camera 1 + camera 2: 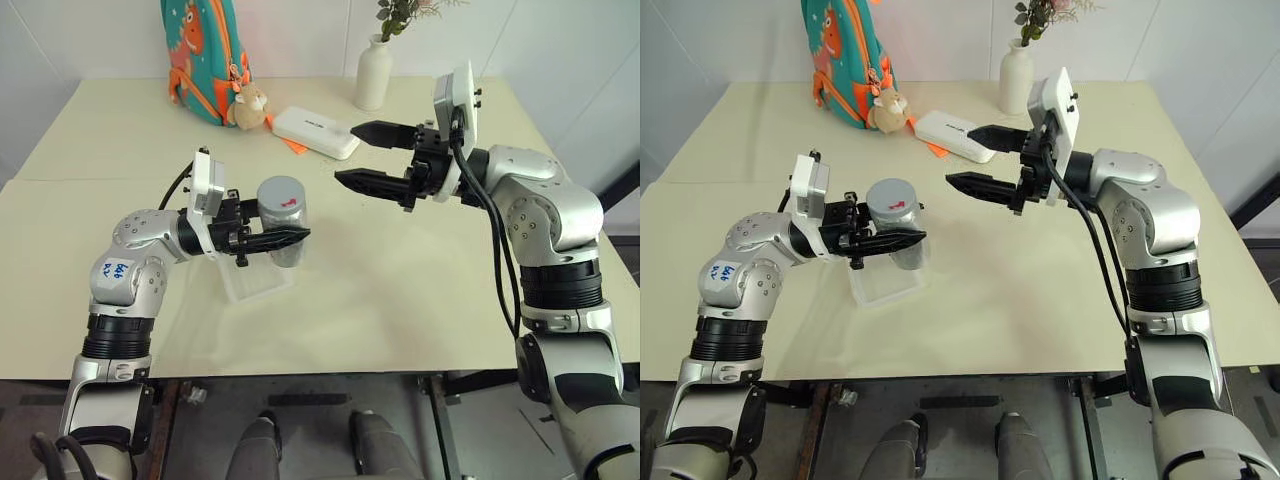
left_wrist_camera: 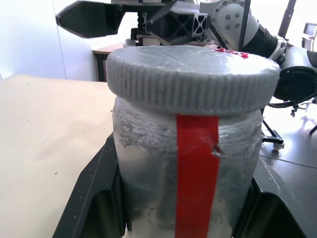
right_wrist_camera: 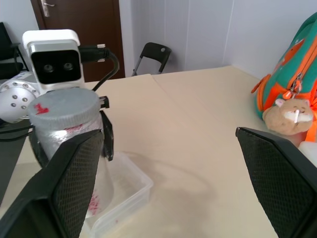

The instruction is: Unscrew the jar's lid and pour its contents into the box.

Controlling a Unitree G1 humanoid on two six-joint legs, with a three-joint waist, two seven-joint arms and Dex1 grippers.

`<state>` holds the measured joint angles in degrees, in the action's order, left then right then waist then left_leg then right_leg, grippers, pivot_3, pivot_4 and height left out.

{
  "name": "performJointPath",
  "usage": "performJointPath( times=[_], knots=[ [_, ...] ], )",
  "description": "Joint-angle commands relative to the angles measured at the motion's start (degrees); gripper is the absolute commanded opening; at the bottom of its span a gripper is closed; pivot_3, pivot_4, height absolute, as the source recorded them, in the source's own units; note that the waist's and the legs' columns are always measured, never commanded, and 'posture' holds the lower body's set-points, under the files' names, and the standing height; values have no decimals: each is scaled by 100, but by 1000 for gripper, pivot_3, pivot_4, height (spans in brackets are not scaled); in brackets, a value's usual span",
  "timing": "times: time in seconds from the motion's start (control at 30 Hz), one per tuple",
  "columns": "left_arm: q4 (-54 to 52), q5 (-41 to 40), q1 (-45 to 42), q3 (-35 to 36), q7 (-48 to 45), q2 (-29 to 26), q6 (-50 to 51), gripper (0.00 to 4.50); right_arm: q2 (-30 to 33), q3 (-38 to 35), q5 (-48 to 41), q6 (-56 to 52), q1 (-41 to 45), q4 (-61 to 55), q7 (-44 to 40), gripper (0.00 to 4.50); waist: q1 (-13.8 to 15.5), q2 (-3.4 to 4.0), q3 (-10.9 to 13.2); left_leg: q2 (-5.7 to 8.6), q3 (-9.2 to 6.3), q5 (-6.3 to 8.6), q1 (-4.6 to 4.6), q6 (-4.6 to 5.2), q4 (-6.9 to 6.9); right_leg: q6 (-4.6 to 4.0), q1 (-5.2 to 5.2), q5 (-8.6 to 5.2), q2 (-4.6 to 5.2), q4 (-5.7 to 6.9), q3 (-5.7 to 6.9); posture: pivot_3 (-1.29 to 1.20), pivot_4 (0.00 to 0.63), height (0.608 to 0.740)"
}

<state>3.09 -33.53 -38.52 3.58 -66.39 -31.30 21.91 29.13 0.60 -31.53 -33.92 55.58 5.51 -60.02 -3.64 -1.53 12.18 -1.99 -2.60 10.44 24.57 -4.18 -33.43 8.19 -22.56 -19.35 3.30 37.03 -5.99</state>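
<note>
On the table [image 1: 420, 300] the clear box [image 1: 262, 283] sits just below the jar [image 1: 283, 222], which the left gripper [image 1: 292, 238] clamps around its body, upright, lid [image 1: 280, 190] on. The right gripper [image 1: 352, 155] hangs beside the jar with its jaws spread wide, gripping nothing. To unscrew well, I judge it should centre over the lid, close squarely on the ribbed edge and twist while the left keeps the jar from turning.
</note>
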Motion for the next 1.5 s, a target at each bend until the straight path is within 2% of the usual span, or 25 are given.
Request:
performJointPath(
  times=[0.03,0.27,0.43,0.6,0.8,0.97,1.17,1.5],
  knots=[
    [-141,-71,-29,141,-36,-55,-87,2011,-74,-142,-268,-71,228,-252,-96,4486,5,2,1,0,0,0,0,0,-1,0,0,0,0,0,0,0,150,740],
    [-144,-63,-21,126,-13,-33,-94,2011,-820,67,-555,-430,385,-764,357,4486,32,2,1,0,-2,0,1,-1,-4,0,0,0,0,5,1,0,150,740],
    [-118,-53,-36,94,-6,0,-95,2011,-1255,739,-200,-422,296,-1085,590,4486,35,2,1,2,-2,0,3,-1,-8,0,0,0,2,5,1,0,150,740],
    [-107,-44,-64,70,12,31,-89,2011,-1514,1015,60,-363,349,-951,780,4486,39,2,1,2,-2,0,2,-1,-11,0,0,0,2,10,1,0,150,740],
    [-148,-63,-28,66,27,62,-80,2011,-1623,965,268,-261,475,-678,940,4486,34,2,1,2,-2,0,2,-1,-12,0,0,0,2,10,1,0,150,740],
    [-128,-52,-43,77,21,78,-79,2011,-1463,794,360,-130,527,-474,872,4486,31,2,1,2,-2,0,2,-1,-10,0,-1,0,1,9,1,0,150,740],
    [-101,-46,-60,78,31,74,-102,2011,-989,668,443,171,314,-334,559,4486,39,2,1,2,-2,0,3,-1,-10,0,0,0,2,7,1,0,150,740],
    [-101,-72,-6,121,94,41,-137,2011,-199,86,116,102,24,-298,316,4486,49,2,1,2,-2,0,3,-1,-11,0,1,0,2,6,1,0,150,740]
  ],
)
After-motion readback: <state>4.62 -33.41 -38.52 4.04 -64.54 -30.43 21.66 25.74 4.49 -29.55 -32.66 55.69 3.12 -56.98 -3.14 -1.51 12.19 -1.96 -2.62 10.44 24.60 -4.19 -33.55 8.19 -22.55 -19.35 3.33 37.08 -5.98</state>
